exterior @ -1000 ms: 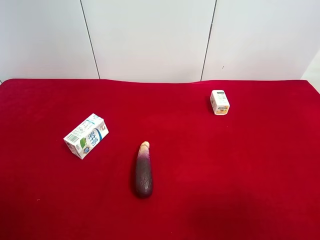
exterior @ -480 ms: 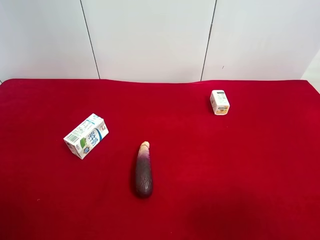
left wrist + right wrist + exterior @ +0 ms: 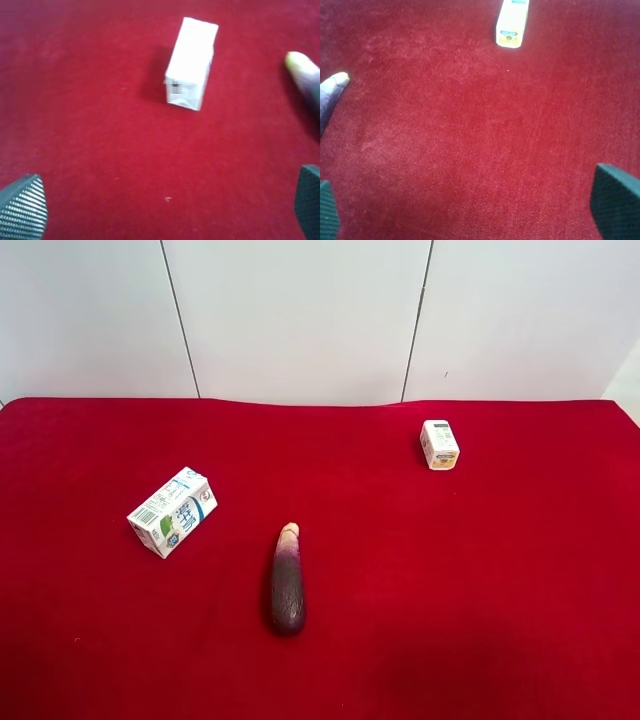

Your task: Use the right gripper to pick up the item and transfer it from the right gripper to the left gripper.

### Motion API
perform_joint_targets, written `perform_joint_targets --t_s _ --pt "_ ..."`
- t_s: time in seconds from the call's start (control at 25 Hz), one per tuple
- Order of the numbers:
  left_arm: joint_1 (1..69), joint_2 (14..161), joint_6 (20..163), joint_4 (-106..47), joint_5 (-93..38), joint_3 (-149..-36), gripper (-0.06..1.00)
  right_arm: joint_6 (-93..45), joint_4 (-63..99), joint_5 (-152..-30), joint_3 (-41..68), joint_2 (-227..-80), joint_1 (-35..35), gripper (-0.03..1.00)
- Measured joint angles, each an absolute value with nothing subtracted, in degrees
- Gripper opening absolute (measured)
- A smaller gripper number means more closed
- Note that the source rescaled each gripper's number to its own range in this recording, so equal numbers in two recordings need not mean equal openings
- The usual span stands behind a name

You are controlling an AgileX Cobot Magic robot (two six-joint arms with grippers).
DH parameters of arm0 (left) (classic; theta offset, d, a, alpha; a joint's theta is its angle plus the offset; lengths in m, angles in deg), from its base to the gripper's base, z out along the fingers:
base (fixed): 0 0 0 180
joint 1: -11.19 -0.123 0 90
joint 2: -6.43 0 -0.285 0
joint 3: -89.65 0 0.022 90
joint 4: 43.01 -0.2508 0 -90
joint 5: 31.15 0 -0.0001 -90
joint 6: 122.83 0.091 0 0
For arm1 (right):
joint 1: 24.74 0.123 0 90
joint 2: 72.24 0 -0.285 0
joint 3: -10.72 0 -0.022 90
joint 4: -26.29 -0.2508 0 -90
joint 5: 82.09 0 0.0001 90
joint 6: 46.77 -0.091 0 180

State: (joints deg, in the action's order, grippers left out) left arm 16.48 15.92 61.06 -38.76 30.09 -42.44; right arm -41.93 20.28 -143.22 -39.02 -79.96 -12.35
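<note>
A dark purple eggplant [image 3: 287, 582] with a pale tip lies on the red cloth [image 3: 450, 570] near the middle of the exterior high view. Its pale tip shows in the right wrist view [image 3: 331, 92] and in the left wrist view [image 3: 305, 75]. No arm shows in the exterior high view. My right gripper [image 3: 470, 210] is open and empty above bare cloth, apart from the eggplant. My left gripper [image 3: 165, 205] is open and empty above bare cloth, short of a carton.
A white and blue carton [image 3: 172, 511] lies to the eggplant's left in the exterior high view, and also shows in the left wrist view [image 3: 191, 63]. A small white carton [image 3: 439, 444] lies at the far right, also in the right wrist view [image 3: 512, 21]. A white panelled wall [image 3: 300, 320] stands behind the table.
</note>
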Motion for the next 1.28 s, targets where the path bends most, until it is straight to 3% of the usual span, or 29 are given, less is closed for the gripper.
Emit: perform_joint_targets --t_s 0.16,0.4,0.72,1.28 --pt "11.52 14.00 61.06 -38.76 30.05 -42.37 1.00 -41.93 20.28 -143.22 -39.02 -79.96 -12.35 1.00" --pt "11.11 13.94 61.06 -38.71 30.05 -42.37 1.00 -41.99 20.22 -143.22 -39.02 -79.96 -13.07 1.00" --pt "11.11 13.94 61.06 -38.71 30.05 -42.37 1.00 -41.99 20.22 -143.22 -39.02 -79.96 -24.51 1.00" --pt "11.11 13.94 61.06 -38.71 30.05 -42.37 1.00 -42.04 20.22 -143.22 -39.02 -79.96 -24.91 1.00"
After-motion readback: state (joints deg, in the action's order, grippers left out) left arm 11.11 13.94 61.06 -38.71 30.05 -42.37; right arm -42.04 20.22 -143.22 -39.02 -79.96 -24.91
